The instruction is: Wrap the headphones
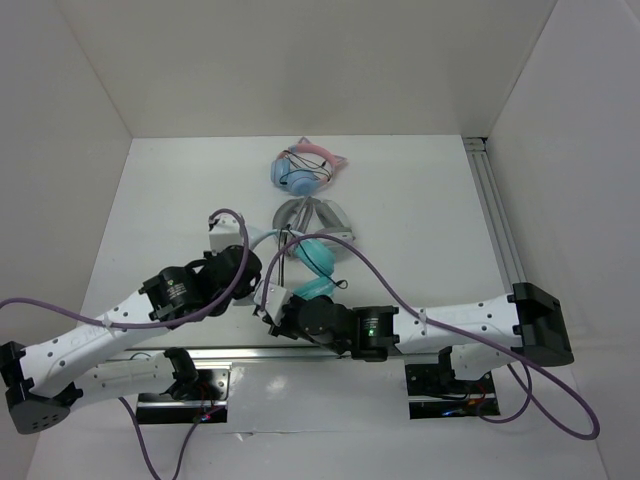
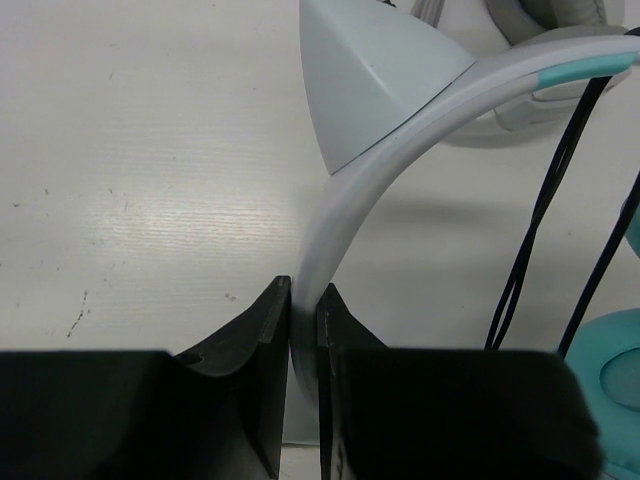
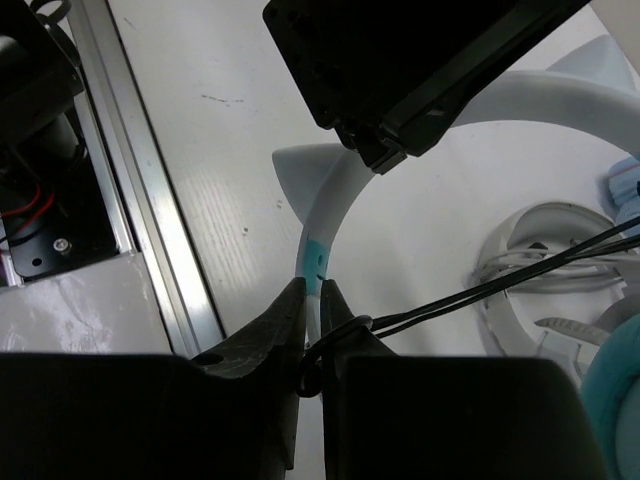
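The headphones (image 1: 320, 255) are held up above the table, with teal ear cups and a pale translucent headband. In the left wrist view my left gripper (image 2: 304, 298) is shut on the headband (image 2: 350, 200), just below a cat-ear point (image 2: 365, 80). My right gripper (image 3: 318, 292) is shut on the thin black cable near the band's teal end mark (image 3: 316, 258). The thin black cable (image 3: 480, 290) loops over its right finger and runs off to the right. From above, the left gripper (image 1: 243, 271) is at the band's left and the right gripper (image 1: 270, 300) is nearer the front edge.
A grey-and-white pair (image 1: 312, 215) lies just behind the headphones, and a pink-banded blue pair (image 1: 305, 170) sits farther back. An aluminium rail (image 1: 495, 210) runs along the right side and another (image 3: 150, 200) along the near edge. White walls enclose the table.
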Controlling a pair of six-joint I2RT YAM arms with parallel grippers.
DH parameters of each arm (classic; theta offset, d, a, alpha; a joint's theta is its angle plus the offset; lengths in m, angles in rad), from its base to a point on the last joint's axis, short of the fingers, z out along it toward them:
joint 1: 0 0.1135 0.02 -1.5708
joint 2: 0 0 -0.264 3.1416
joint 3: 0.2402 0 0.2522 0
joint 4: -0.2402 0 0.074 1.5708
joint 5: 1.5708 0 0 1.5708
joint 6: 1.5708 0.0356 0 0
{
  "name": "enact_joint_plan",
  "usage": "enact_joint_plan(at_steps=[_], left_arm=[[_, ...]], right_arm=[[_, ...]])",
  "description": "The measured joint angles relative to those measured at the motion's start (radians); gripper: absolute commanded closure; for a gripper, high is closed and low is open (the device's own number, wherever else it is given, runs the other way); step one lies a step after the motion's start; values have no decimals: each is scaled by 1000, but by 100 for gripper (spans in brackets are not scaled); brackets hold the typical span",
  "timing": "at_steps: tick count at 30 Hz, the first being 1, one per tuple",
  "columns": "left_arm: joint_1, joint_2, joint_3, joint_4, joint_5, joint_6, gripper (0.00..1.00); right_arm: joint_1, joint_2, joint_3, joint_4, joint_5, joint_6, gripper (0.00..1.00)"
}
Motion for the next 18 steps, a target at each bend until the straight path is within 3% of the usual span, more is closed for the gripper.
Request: enact_joint_plan(at_steps=[6, 18], left_arm=[[0, 10, 0, 50, 77, 82, 100], [3, 31, 0, 12, 191, 150, 100]], right_arm=[[5, 5, 30, -55, 6, -20, 97], [-17, 30, 64, -129, -55, -50, 63]])
